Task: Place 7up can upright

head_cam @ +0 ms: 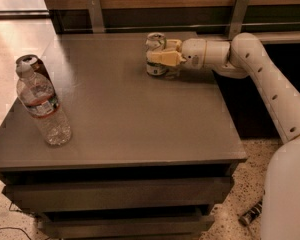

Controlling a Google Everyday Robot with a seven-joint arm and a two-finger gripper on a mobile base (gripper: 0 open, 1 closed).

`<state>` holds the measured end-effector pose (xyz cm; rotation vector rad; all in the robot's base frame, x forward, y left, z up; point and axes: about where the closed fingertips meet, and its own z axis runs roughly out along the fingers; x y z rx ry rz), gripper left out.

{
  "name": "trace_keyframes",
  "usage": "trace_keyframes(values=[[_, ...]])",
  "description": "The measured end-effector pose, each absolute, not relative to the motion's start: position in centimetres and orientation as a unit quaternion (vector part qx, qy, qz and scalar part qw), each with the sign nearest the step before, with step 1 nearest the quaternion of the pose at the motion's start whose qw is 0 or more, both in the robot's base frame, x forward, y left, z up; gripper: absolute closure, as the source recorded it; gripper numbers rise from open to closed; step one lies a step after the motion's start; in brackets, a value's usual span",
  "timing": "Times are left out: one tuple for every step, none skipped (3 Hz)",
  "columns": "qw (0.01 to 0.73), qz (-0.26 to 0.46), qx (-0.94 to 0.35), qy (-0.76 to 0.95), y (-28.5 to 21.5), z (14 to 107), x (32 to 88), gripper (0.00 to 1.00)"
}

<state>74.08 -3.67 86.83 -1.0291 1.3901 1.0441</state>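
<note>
The 7up can [154, 59], pale with green markings and a silver top, stands upright at the far middle of the grey table [140, 119]. Its base is at the table surface. My gripper [166, 51] reaches in from the right. One cream finger lies across the can's front and the other is behind it, so the gripper is shut on the can. The white arm [260, 74] runs back to the right, off the table's edge.
A clear plastic water bottle [44, 109] stands at the table's left front. A dark can with a silver top [31, 64] stands just behind it. A wooden wall with metal brackets [238, 11] runs behind the table. A small dark object [250, 215] lies on the floor at the right.
</note>
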Motion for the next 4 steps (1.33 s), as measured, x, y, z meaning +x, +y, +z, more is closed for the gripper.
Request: trace_keyframes(values=[[0.532,0.438,-0.431,0.583,-3.65,87.02,74.08,0.83],[0.532,0.438,-0.432,0.583,-3.63,87.10,74.08,0.44],[0.532,0.438,-0.432,0.583,-3.63,87.14,74.08,0.22],[0.532,0.438,-0.432,0.583,-3.62,87.13,74.08,0.01]])
